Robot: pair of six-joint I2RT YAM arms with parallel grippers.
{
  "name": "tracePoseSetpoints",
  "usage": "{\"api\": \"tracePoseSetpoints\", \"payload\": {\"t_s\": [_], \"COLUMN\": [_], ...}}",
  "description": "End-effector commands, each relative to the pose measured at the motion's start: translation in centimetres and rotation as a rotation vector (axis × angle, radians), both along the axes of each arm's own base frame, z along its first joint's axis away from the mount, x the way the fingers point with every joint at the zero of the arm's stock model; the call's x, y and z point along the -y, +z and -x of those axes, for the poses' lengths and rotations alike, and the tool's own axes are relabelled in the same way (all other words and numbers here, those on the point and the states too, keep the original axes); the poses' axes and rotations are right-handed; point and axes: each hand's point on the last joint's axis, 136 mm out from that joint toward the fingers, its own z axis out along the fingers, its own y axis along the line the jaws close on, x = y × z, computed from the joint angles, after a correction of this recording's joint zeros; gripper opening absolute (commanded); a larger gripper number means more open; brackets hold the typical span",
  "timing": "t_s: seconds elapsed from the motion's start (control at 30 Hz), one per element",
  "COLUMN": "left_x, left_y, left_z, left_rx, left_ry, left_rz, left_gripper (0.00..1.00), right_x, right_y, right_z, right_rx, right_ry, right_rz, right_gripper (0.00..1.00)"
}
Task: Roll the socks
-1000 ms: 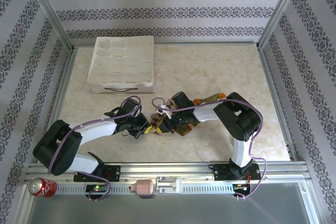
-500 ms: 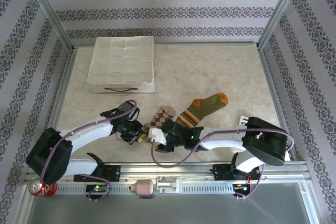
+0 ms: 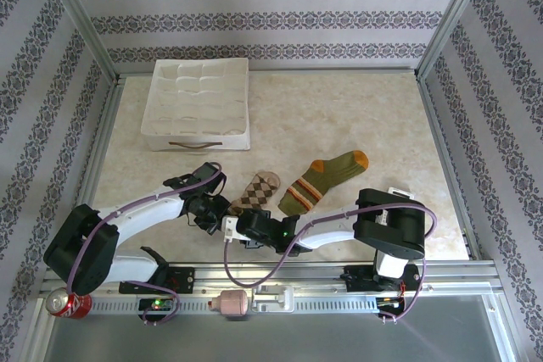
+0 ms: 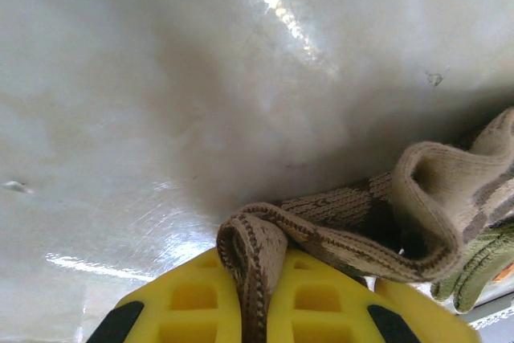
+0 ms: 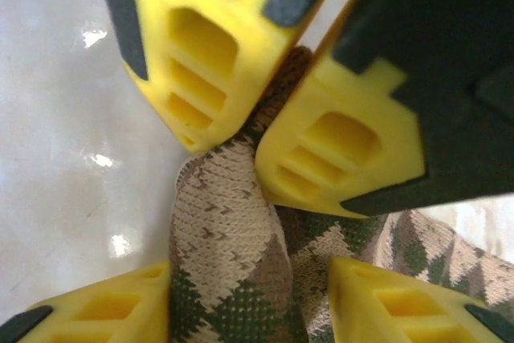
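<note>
My left gripper (image 4: 257,311) clamped on the argyle sock (image 3: 259,190), my right gripper (image 5: 249,299) open around the same sock

From overhead I see both socks flat on the table (image 3: 356,116) at lower centre of the frame, the argyle sock on the left and the green sock (image 3: 324,179) just beside it on the right. My left wrist camera has the two yellow fingers (image 4: 181,319) shut on a folded edge of the argyle sock at the bottom of the frame. In my right wrist camera that pinch sits at the top, and my right gripper's own fingers stand apart in the lower corners with the argyle fabric between them. A white divided box (image 3: 199,103) sits at the upper left, well apart from the socks
</note>
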Motion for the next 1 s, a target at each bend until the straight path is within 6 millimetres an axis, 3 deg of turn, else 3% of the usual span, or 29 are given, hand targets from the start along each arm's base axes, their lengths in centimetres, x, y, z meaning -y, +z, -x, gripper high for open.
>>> {"api": "tracePoseSetpoints", "payload": {"t_s": [0.0, 0.1, 0.13, 0.3, 0.4, 0.5, 0.7, 0.97], "left_x": [-0.1, -0.2, -0.3, -1.1, -1.2, -0.6, 2.0, 2.6], "left_y": [-0.1, 0.2, 0.5, 2.3, 3.2, 3.6, 4.6, 2.3], "left_z": [1.1, 0.9, 0.7, -0.7, -1.7, -2.3, -4.1, -3.5], "left_rx": [-0.05, -0.034, -0.023, 0.086, 0.157, 0.203, 0.306, 0.283], "left_ry": [-0.01, -0.005, 0.0, 0.042, 0.049, 0.028, -0.011, -0.052], "left_rz": [-0.016, -0.018, -0.023, -0.025, -0.01, 0.026, 0.152, 0.139], "left_gripper": [0.0, 0.0, 0.01, 0.5, 0.64, 0.66, 0.56, 0.52], "right_x": [-0.6, 0.1, 0.5, 2.8, 3.8, 4.4, 5.0, 5.8], "right_y": [0.5, -0.3, -0.6, -2.3, -3.0, -3.4, -4.0, -4.6], "right_z": [-0.7, -0.2, 0.0, 1.7, 3.1, 3.9, 3.7, 2.6], "right_rx": [0.034, -0.018, -0.053, -0.358, -0.596, -0.765, -1.02, -1.188], "right_ry": [-0.021, -0.037, -0.045, -0.08, -0.086, -0.09, -0.131, -0.197], "right_rz": [-0.001, 0.003, 0.0, -0.083, -0.164, -0.213, -0.286, -0.337], "right_gripper": [0.25, 0.02, 0.0, 0.0, 0.0, 0.0, 0.0, 0.0]}}
